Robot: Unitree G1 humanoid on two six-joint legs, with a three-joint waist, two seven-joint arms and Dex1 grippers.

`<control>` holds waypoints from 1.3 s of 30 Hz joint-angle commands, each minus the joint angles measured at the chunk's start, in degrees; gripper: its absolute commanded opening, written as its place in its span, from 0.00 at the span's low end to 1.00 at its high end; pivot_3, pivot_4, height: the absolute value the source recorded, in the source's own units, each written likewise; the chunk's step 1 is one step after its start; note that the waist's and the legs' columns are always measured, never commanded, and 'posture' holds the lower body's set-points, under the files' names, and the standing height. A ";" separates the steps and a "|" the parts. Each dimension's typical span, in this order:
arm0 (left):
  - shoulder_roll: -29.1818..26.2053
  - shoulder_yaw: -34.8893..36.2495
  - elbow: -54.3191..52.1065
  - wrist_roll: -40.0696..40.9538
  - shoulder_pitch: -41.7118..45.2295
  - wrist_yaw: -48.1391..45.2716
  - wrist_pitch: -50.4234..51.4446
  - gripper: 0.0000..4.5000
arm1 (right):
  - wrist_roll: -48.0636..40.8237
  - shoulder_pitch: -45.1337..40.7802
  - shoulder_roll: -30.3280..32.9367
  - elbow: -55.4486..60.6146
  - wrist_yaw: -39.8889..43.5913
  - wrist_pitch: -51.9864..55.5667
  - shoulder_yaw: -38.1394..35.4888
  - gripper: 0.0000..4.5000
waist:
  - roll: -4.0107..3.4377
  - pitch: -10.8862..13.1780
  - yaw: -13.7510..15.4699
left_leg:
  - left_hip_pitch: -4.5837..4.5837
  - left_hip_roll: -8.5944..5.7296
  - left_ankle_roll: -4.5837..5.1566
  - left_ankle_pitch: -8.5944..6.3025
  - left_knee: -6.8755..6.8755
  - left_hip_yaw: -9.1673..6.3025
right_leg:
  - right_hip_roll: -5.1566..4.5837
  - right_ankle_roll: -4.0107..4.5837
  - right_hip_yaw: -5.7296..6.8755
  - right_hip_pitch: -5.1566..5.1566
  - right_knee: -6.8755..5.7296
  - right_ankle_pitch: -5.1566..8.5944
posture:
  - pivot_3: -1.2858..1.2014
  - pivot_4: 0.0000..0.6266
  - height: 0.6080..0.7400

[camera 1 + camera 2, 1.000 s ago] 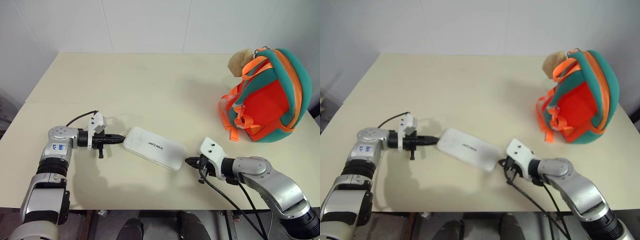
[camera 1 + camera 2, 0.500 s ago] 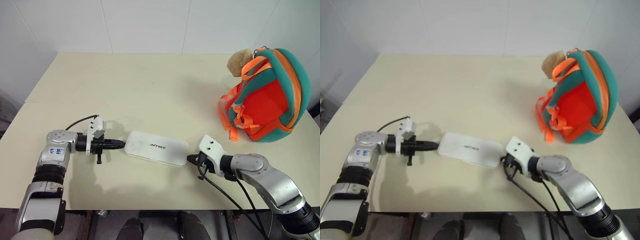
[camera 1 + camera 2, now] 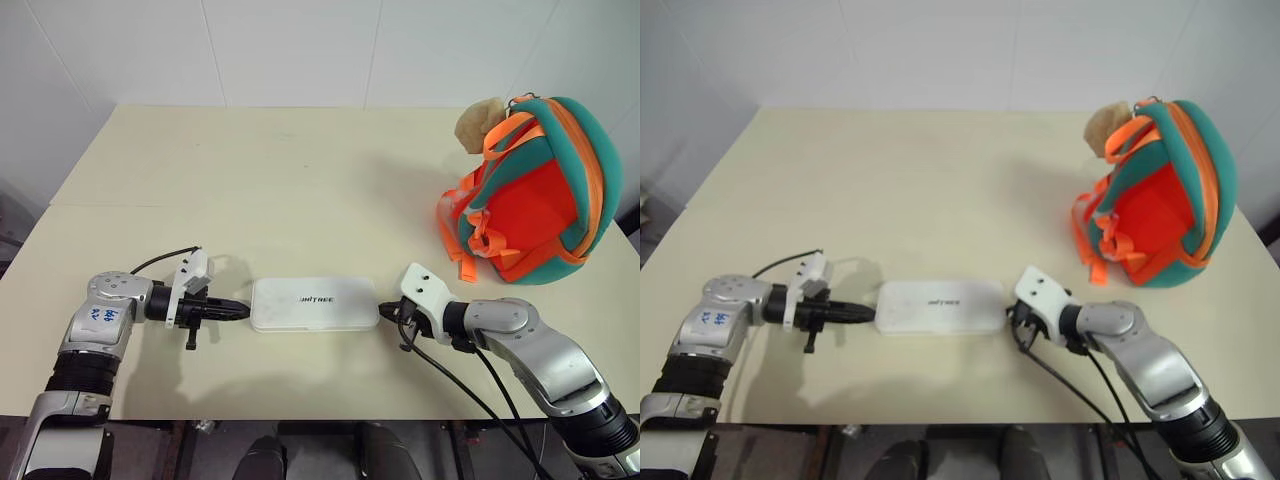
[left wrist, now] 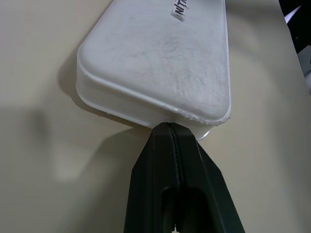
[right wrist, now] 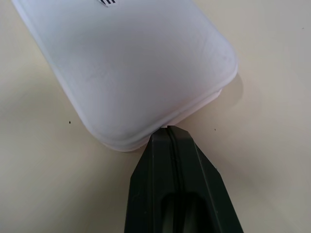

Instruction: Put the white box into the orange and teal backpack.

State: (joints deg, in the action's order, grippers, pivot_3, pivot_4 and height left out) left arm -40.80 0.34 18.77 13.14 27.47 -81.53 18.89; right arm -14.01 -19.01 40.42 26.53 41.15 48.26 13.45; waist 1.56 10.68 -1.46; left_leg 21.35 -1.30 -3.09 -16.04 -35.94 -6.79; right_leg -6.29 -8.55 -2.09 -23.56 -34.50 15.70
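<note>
The white box (image 3: pixel 314 304) lies flat on the cream table (image 3: pixel 300 180) near its front edge, dark lettering on top, long side across the view. My left gripper (image 3: pixel 243 310) is shut, and its tips press against the box's left end (image 4: pixel 160 109). At the opposite end (image 5: pixel 146 92), my right gripper (image 3: pixel 383 314) is shut too, tips against the box. The box is pinched between the two closed grippers. The orange and teal backpack (image 3: pixel 535 195) stands at the far right of the table, with a tan plush ball (image 3: pixel 479 123) at its top left.
Orange straps (image 3: pixel 462 243) hang from the backpack onto the table. A black cable (image 3: pixel 455 395) trails from my right wrist over the front edge. A seam (image 3: pixel 110 206) crosses the table's left part. A white wall stands behind.
The box has swung from a slant to lie square to the table's front edge. My left gripper has drawn back towards me and my right has edged forward; both stay shut against the box's ends.
</note>
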 commanded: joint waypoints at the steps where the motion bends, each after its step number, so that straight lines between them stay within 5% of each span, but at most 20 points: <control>1: 0.31 -1.04 -1.91 1.53 0.25 -0.44 -0.24 0.00 | -1.72 -0.44 -1.04 3.92 2.12 -1.75 1.38 0.03 | 0.00 0.00 -0.01 | 0.00 0.00 0.00 0.00 0.00 0.00 | 0.00 0.00 0.00 0.00 0.00 0.00 | 0.52 0.24 1.00; 20: -2.95 -2.31 -1.58 -1.26 -0.23 4.88 4.54 0.00 | 1.09 2.28 2.98 2.07 1.31 -3.18 -2.75 0.03 | 0.00 0.00 0.02 | 0.00 0.00 0.00 -0.01 -0.01 0.00 | 0.00 0.00 0.00 0.01 0.01 0.00 | 0.52 0.24 1.00; 28: -4.05 6.72 -4.09 7.15 2.91 11.58 15.97 0.44 | 1.14 3.12 6.37 0.50 1.87 -5.44 -7.34 0.03 | 0.01 0.01 -0.03 | -0.03 0.01 0.00 -0.01 -0.02 0.00 | 0.02 0.01 0.00 0.02 -0.03 0.00 | 0.52 0.24 1.00; 36: -3.70 12.53 -5.90 13.38 1.66 16.84 24.18 0.98 | 1.52 0.38 4.91 -1.94 1.43 -6.24 -7.35 0.58 | 0.01 0.01 -0.05 | -0.01 0.00 -0.02 -0.02 0.03 0.01 | -0.01 0.00 0.00 0.01 0.04 0.00 | 0.52 0.24 1.00; 39: -3.28 13.68 -6.13 14.83 1.43 18.94 25.70 1.00 | 2.34 -0.60 4.59 -3.44 1.25 -6.95 -6.69 0.81 | 0.01 0.01 0.00 | -0.01 0.00 -0.03 -0.03 0.04 0.01 | -0.01 0.00 0.00 0.01 0.07 0.00 | 0.52 0.24 1.00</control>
State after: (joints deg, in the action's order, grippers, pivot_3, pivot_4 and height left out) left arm -43.84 11.86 14.28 26.20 28.85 -63.61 43.91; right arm -12.16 -18.86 45.12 23.04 42.42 42.52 7.03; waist 1.57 10.69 -1.46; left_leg 21.34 -1.30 -3.13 -16.08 -35.91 -6.78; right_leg -6.30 -8.56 -2.09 -23.54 -34.43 15.70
